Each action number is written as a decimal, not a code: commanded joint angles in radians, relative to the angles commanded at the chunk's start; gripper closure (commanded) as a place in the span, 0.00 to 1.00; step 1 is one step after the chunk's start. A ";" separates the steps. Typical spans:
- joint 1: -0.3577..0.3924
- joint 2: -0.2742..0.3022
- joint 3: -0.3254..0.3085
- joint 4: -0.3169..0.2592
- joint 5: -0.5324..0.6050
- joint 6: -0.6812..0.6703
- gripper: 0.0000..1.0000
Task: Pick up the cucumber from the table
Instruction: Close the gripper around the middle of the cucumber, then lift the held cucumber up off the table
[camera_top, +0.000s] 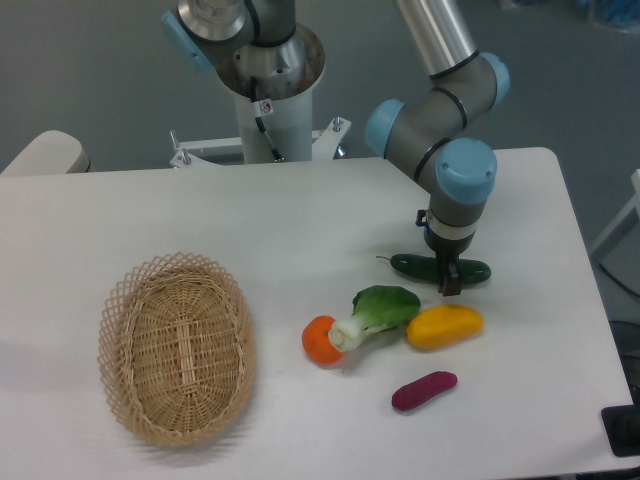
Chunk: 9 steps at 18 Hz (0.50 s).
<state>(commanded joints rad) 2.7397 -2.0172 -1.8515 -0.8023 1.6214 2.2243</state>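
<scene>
The cucumber (440, 268) lies flat on the white worktop (300, 220), toward the right side. Its long way runs left to right, almost level. The thin stem sticks out at the left end, and the round end points right.

The hand (449, 278) comes straight down from above, and it sits right over the middle of the cucumber, a bit nearer the right end. So the cucumber is not off to one side of the hand. It is just under it. One dark finger shows in front of the cucumber and covers a small part of it. The other finger must be behind, but it is hidden, so I cannot tell how wide the hand is open, or if it is squeezing the cucumber yet. The cucumber looks like it is resting on the worktop and not lifted.

The fingers look set across the thin way of the cucumber, front and back, not along its length. That seems the right way to grab a long thin thing, I think.

Just below the cucumber are a yellow vegetable (443, 326) and a leafy bok choy (376, 311). They are near but not touching it. A purple vegetable (423, 390) and a basket (176, 345) are farther away
</scene>
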 joint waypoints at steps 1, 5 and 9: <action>0.000 -0.002 0.003 -0.002 0.002 0.002 0.33; 0.000 -0.003 0.014 -0.003 0.008 0.006 0.73; 0.000 -0.003 0.023 -0.008 0.012 0.003 0.85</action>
<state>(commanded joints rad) 2.7397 -2.0203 -1.8286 -0.8099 1.6337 2.2274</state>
